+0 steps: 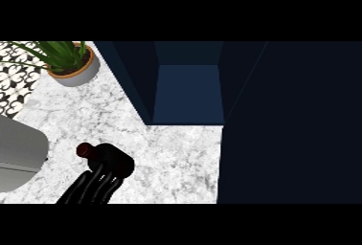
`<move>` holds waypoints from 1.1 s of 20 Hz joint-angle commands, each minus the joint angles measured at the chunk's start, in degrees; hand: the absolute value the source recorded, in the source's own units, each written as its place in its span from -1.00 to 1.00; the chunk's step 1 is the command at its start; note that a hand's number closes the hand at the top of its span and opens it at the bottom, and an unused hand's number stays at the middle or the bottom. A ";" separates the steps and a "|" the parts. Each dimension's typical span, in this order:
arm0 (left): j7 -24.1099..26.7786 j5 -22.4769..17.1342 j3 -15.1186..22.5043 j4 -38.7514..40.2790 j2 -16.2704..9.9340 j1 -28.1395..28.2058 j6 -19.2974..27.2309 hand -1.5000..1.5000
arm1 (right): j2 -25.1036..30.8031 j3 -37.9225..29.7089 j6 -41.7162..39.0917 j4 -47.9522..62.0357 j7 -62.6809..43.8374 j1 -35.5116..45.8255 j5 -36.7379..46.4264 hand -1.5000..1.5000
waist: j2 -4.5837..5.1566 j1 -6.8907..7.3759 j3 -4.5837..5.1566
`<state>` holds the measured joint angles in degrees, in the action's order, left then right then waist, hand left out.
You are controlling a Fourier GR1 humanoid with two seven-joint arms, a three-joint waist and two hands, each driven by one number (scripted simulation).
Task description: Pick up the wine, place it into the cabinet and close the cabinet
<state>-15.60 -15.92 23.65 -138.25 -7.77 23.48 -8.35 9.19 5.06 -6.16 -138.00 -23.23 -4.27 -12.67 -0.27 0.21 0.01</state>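
The counter [176,153] looks like polished white marble with grey veining. The cabinet [187,93] is matt navy, smooth as painted wood. The wine bottle [86,150] shows dark, glossy glass. The plant pot [79,74] seems smooth grey ceramic with a terracotta-coloured rim.

The place was a home kitchen. A white, grey-veined marble surface [170,153] filled the middle of the view, the kind fitted as a worktop. At twelve o'clock a dark navy cabinet [187,91] stood open on it, its tall door [290,124] reaching down the three o'clock side. At eleven o'clock a green plant in a terracotta-rimmed grey pot [76,72] stood before a black-and-white patterned tile floor [14,81], a homely touch.
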 commanded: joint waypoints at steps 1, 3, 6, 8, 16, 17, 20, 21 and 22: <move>-4.31 -4.46 -2.51 -10.50 -0.22 -1.42 2.08 -1.00 | 0.64 -1.31 1.57 -5.07 -5.17 1.67 -2.40 -1.00 | 0.14 -0.13 0.00; -5.24 -4.05 -3.15 -11.87 -0.28 -0.88 2.89 -1.00 | -1.27 3.58 1.99 -7.55 -3.76 -1.38 1.79 -1.00 | -0.01 -0.25 0.00; -5.73 -8.33 -10.24 -10.10 -1.65 -3.07 2.02 -1.00 | 1.84 -3.29 0.65 -5.02 -4.51 1.93 -3.72 -1.00 | 0.19 -0.29 -0.01; -4.46 -10.69 -12.79 -9.42 -2.47 -2.60 -0.01 -1.00 | 0.19 1.80 2.53 -8.51 -6.30 -0.43 0.16 -1.00 | -0.01 -0.31 0.06; -3.64 -12.92 -20.86 -3.52 -1.54 -6.36 -0.97 -1.00 | -0.10 2.64 3.29 -9.39 -6.53 -0.74 1.63 -1.00 | 0.01 -0.48 0.08; -8.40 -15.88 -23.46 -1.53 -2.43 -11.58 0.84 -1.00 | 0.24 0.12 2.44 -4.68 -3.72 2.07 0.58 -1.00 | 0.28 -0.65 0.01; -5.82 -17.34 -25.64 -0.24 -2.80 -7.05 -2.99 -1.00 | -0.19 1.74 3.34 -8.75 -6.44 0.38 0.82 -1.00 | 0.04 -0.22 0.05; -5.49 -20.56 -28.86 2.57 -4.49 -7.48 -5.17 -1.00 | 1.88 -2.46 2.35 -9.42 -7.41 1.30 -3.01 -1.00 | 0.05 -0.36 0.06; -5.87 -18.89 -28.01 6.57 -3.06 -11.83 -3.00 -1.00 | 0.65 -0.56 3.71 -10.70 -8.34 0.66 -1.27 -1.00 | 0.12 -0.87 0.04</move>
<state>-20.37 -26.12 -0.47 -133.32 -10.45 14.66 -10.81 9.79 5.09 -3.80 -139.12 -26.84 -1.59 -11.11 -0.19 -0.24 0.06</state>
